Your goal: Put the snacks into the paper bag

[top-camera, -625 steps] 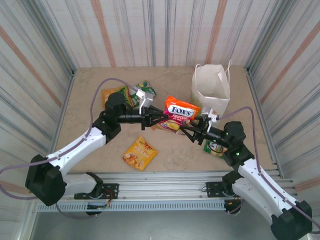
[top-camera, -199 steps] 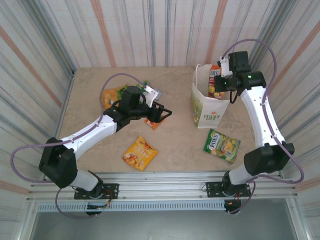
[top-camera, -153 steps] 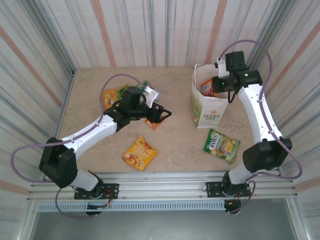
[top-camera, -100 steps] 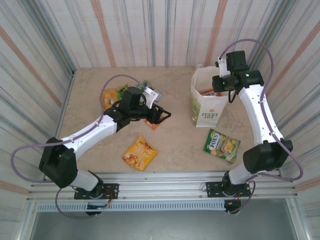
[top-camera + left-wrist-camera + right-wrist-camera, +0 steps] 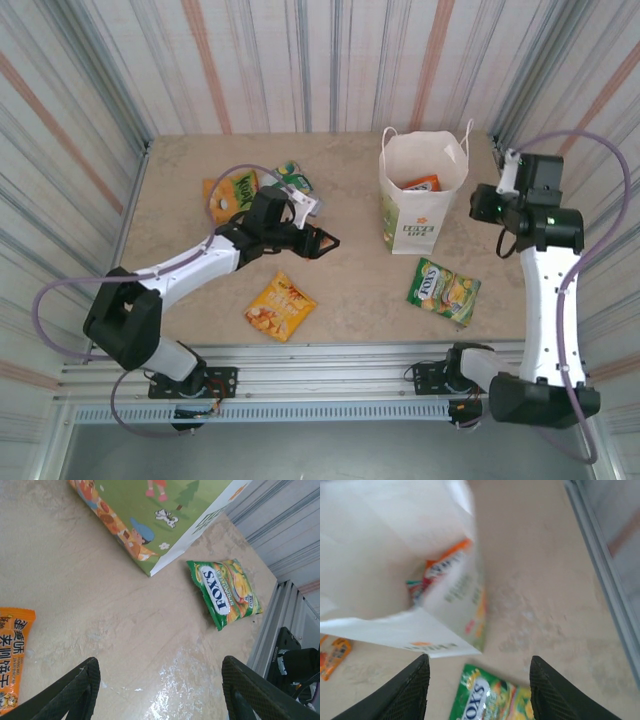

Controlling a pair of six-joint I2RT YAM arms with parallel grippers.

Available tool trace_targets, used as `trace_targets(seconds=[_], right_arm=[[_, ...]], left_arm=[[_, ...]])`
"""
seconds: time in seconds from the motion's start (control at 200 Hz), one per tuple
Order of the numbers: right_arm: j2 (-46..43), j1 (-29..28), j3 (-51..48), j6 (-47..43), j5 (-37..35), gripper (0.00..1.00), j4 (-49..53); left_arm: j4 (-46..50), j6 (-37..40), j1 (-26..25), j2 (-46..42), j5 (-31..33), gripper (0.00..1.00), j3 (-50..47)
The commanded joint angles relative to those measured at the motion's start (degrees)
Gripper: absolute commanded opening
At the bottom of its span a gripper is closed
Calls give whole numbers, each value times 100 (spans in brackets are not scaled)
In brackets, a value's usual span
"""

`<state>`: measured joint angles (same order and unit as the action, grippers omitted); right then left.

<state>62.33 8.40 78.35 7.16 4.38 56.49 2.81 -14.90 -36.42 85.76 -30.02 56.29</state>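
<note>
One red-and-orange packet point(image 5: 420, 184) sits inside the upright white paper bag point(image 5: 420, 232) at the far right of the counter point(image 5: 350, 170), while the other snacks lie outside it. A green FOX'S packet point(image 5: 444, 290) lies near the bag's base, a yellow-orange bag point(image 5: 280, 306) toward the near edge, and an orange packet point(image 5: 228, 190) and a green-white packet point(image 5: 291, 178) at the far left. A small orange sachet point(image 5: 12, 662) lies just beside the left fingers. The right gripper point(image 5: 479, 680) hangs high beside the bag's open mouth, its fingers spread wide and empty. The left gripper point(image 5: 320, 241) hovers low over mid-counter, its fingers likewise wide with nothing between them. The bag looks light and stands unsupported, so a brush from the right arm or a snag on a loop handle could tip it and spill the packet. The thin, glossy sachet lies flat, so the left fingers may slide over it or push it away instead of pinching it.
</note>
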Motion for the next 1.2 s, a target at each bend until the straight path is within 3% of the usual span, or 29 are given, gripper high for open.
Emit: trace_targets(seconds=[0.0,0.135,0.326,0.566,0.797,1.017,1.193], right_arm=[[-90,402,-788,471,379,60,288],[-91,700,-1844,1143,137,69,-44],[315,959,-2970,1979,475,76,-1158],[594,1274,-3870,2439,359,77,-2242],[1249,1261,-4102,2454,610,77,-2450],[1480,906,-4239,2453,946,74,-2335],[1222,91,-4454,2769,953,71,-2189]], left_arm=[[-64,28,-82,210,-143,67,-1],[-173,-11,-105,470,-398,67,98],[-543,-299,-129,675,-748,66,114],[-708,-321,-146,673,-838,66,-29],[-809,-420,-146,810,-944,66,4],[-793,-392,-146,763,-935,66,-6],[-756,-391,-146,763,-944,66,-14]])
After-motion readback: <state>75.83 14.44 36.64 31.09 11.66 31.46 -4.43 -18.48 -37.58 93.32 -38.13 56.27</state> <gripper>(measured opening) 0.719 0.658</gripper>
